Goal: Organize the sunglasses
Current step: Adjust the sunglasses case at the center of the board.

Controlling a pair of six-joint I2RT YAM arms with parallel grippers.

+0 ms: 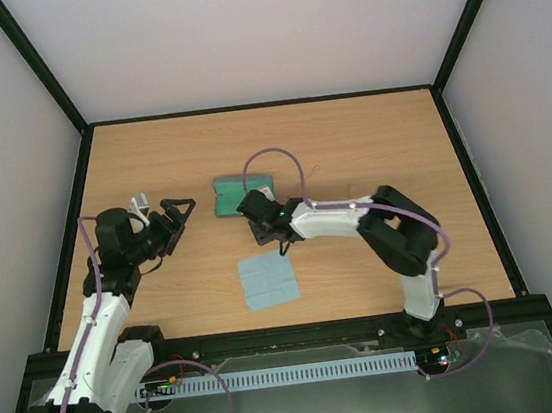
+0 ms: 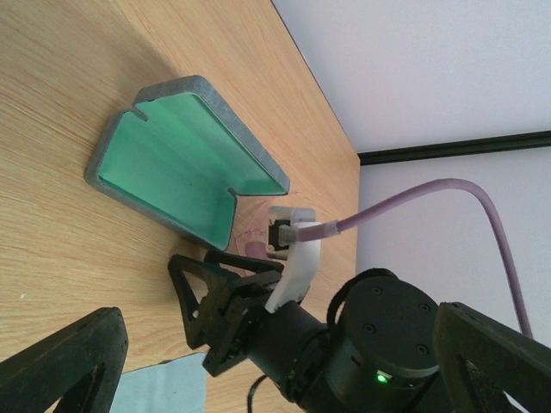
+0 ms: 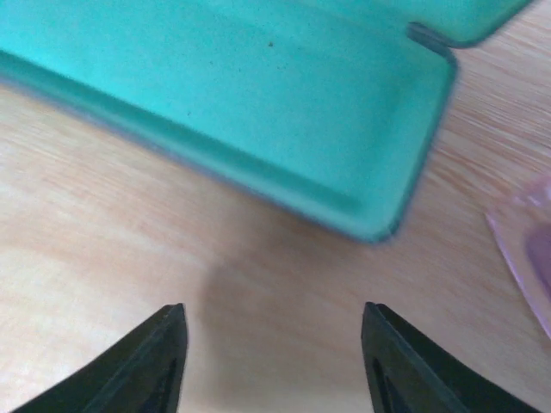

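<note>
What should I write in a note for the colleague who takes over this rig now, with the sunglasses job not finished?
Left gripper: open, holding nothing, off to the left of the case.
Right gripper: open, holding nothing, low over the table close to the case.
Case: open on the table, nothing in the part that shows.
Sunglasses: on the table beside the case, not in it; only a pink edge shows.
Cloth: flat on the table, nearer the arms.
Done: the case is open.
Left: pick up the sunglasses, put them in the case, probably close it.
</note>
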